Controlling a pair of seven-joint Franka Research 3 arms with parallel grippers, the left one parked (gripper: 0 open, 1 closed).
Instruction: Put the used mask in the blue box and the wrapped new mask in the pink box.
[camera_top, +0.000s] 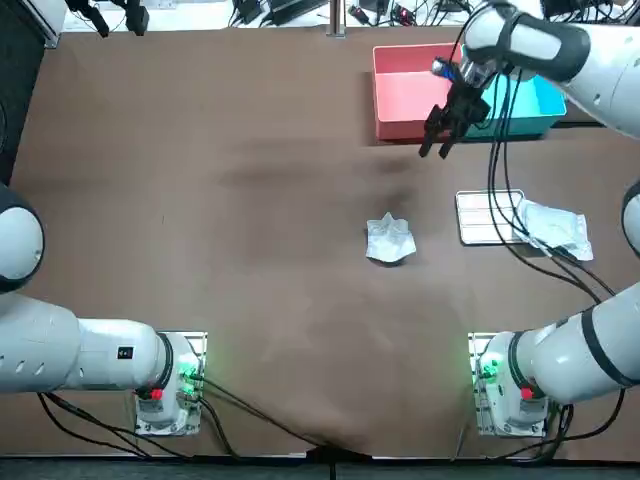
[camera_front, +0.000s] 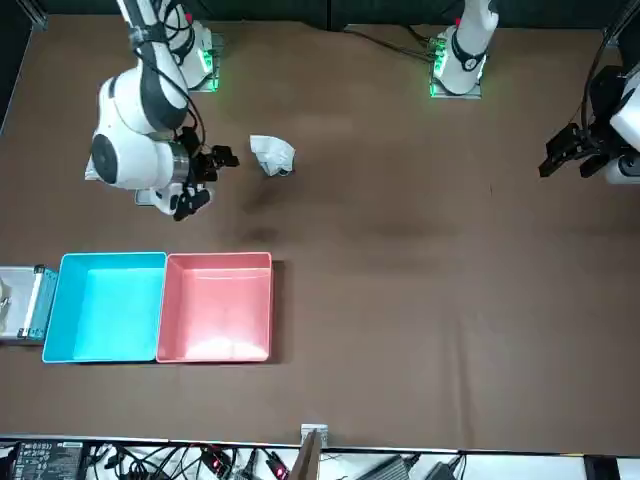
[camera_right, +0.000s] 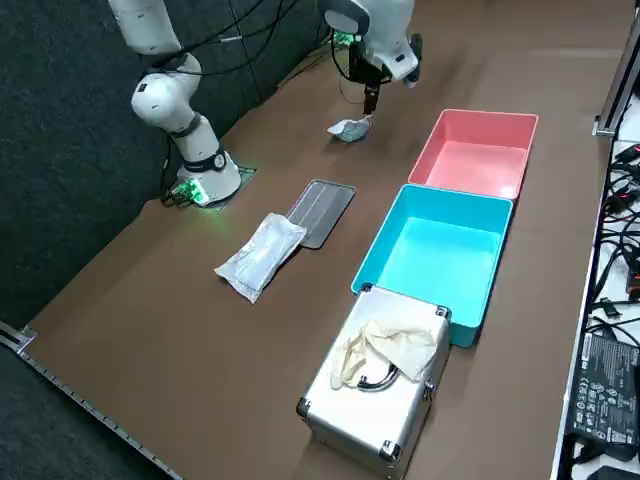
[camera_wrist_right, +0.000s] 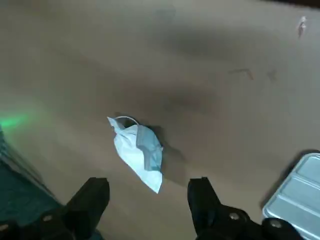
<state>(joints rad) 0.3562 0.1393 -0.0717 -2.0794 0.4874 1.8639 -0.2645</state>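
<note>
The used mask (camera_top: 389, 240) lies crumpled, white and pale blue, in the middle of the brown table; it also shows in the front view (camera_front: 271, 155) and side view (camera_right: 350, 129). The wrapped new mask (camera_top: 553, 228) rests in its clear bag at the right, beside the arm's cables. My right gripper (camera_top: 438, 140) hangs open and empty above the table, by the pink box's (camera_top: 410, 95) near right corner. In the wrist view the used mask (camera_wrist_right: 140, 152) sits just beyond my open gripper (camera_wrist_right: 147, 200). The blue box (camera_top: 545, 100) adjoins the pink one on its right.
A flat grey tray (camera_top: 487, 217) lies between the two masks, touching the wrapped one. A metal case (camera_right: 380, 375) with a pale crumpled glove on top stands against the blue box (camera_right: 435, 250). Both boxes hold nothing.
</note>
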